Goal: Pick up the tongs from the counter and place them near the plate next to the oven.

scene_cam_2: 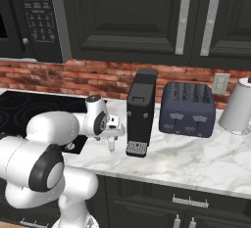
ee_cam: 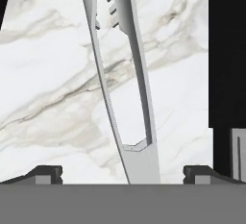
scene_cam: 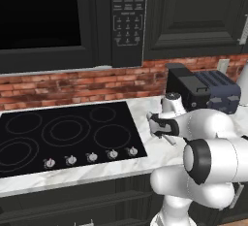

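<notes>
Poised low over the white marble counter (ee_cam: 53,74) beside the black glass cooktop (scene_cam: 68,135), two-finger gripper (ee_cam: 122,172) spread wide, straddling slim silver metal tongs (ee_cam: 126,81), ready to clamp.

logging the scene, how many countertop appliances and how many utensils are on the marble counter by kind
coffee machine: 1
toaster: 1
tongs: 1
total: 3
</notes>
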